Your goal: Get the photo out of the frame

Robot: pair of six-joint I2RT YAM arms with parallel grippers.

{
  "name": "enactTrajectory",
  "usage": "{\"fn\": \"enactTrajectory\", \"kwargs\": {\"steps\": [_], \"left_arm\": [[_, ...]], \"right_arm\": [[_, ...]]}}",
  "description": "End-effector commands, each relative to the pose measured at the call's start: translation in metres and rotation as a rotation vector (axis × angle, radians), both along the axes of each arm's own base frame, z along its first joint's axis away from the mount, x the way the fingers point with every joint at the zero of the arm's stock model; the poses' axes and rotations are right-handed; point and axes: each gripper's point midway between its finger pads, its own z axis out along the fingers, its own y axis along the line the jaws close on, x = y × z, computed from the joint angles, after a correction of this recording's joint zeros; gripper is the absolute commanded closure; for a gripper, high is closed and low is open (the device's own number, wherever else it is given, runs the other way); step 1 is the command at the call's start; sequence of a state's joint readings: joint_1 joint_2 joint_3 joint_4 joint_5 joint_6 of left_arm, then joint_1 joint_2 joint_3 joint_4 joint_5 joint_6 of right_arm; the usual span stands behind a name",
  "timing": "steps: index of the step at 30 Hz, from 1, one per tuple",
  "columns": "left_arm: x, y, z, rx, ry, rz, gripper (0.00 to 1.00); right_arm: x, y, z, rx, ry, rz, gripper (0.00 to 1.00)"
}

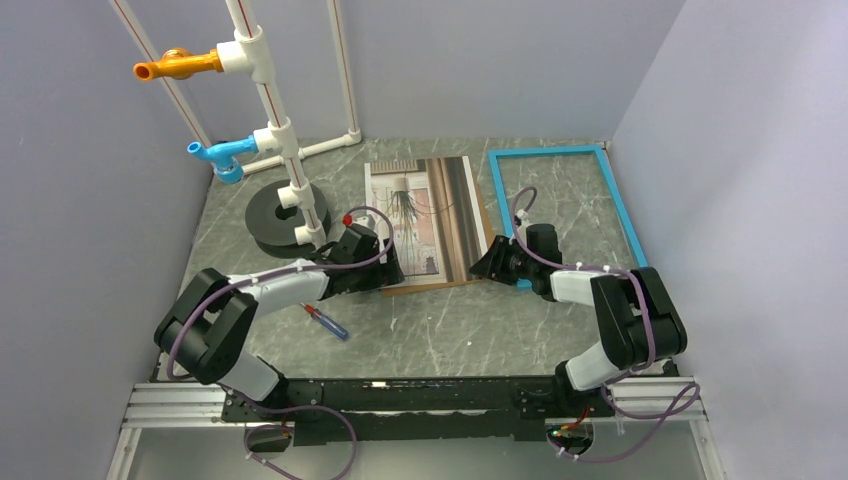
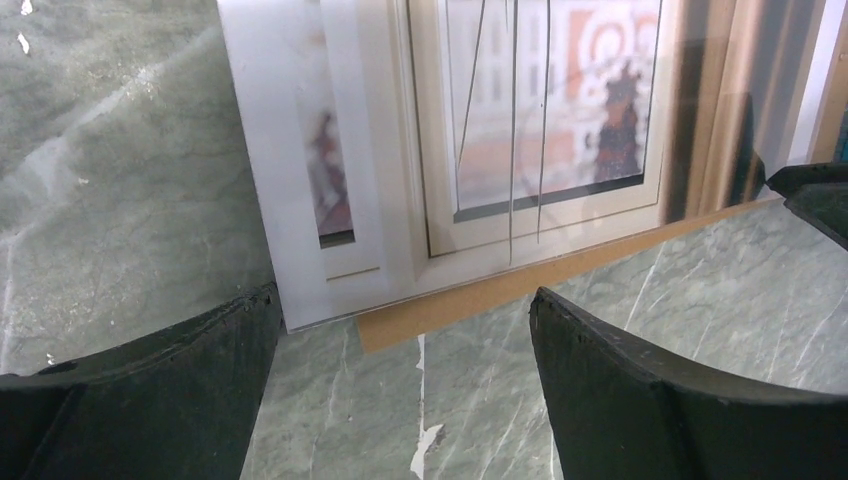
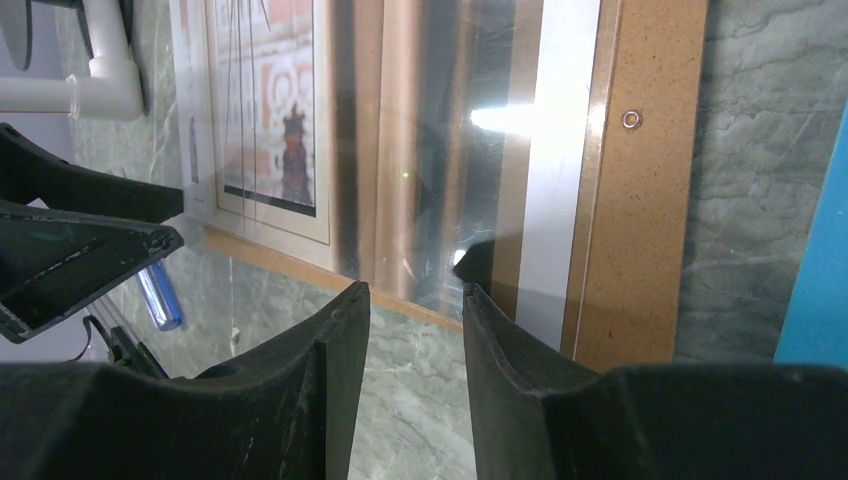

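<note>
Grey-green marble-look table [image 1: 450,330], pale lilac walls [image 1: 480,60] on 3 sides. Far left: white pipe stand [image 1: 262,95] w/ orange + blue fittings, on a black disc base [image 1: 268,215]. Small blue-handled tool [image 1: 328,322] lies near left.

Photo [image 1: 425,215] lies flat mid-table on a brown board [image 3: 640,200], out of the frame [image 1: 550,151]. Frame lies empty just right of it, at far right. L claw [image 1: 385,272] is at photo's near left corner, fingers wide apart, holding nothing; corner is just beside one finger. R claw [image 1: 487,265] is at the near right corner, fingers partly apart w/ narrow gap, board's edge and table seen between them.

Glare on a glossy layer over photo's right side blurs the print in wrist views; can't tell if R claw tips touch it. Frame's near edge is mostly hidden behind R arm [image 1: 620,310]
</note>
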State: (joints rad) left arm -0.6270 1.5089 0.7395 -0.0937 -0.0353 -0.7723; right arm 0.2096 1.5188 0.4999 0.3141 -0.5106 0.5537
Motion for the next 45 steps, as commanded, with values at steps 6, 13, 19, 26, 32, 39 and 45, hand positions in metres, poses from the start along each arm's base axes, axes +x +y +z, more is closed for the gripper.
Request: {"fn": "enactTrajectory", "kwargs": {"steps": [6, 13, 19, 26, 32, 39, 45], "left_arm": [[0.001, -0.008, 0.038, -0.103, -0.068, 0.007, 0.04], [-0.003, -0.017, 0.053, -0.142, -0.079, -0.019, 0.04], [-0.007, -0.020, 0.063, -0.135, -0.082, -0.030, 0.03], [-0.011, -0.025, 0.078, -0.193, -0.099, -0.034, 0.07], [-0.015, -0.025, 0.080, -0.203, -0.092, -0.035, 0.03], [-0.018, -0.025, 0.082, -0.207, -0.074, -0.034, 0.01], [-0.022, -0.026, 0.082, -0.195, -0.054, -0.039, 0.00]], "right_arm": [[0.008, 0.010, 0.006, 0.017, -0.048, 0.044, 0.59], [0.007, 0.013, 0.003, 0.013, -0.039, 0.055, 0.59], [0.006, 0.014, 0.001, 0.008, -0.035, 0.061, 0.59], [0.006, 0.017, 0.000, -0.015, -0.040, 0.072, 0.58], [0.005, 0.019, 0.000, -0.020, -0.041, 0.079, 0.58], [0.005, 0.020, -0.001, -0.023, -0.041, 0.083, 0.58], [0.005, 0.021, -0.001, -0.025, -0.041, 0.085, 0.58]]}}
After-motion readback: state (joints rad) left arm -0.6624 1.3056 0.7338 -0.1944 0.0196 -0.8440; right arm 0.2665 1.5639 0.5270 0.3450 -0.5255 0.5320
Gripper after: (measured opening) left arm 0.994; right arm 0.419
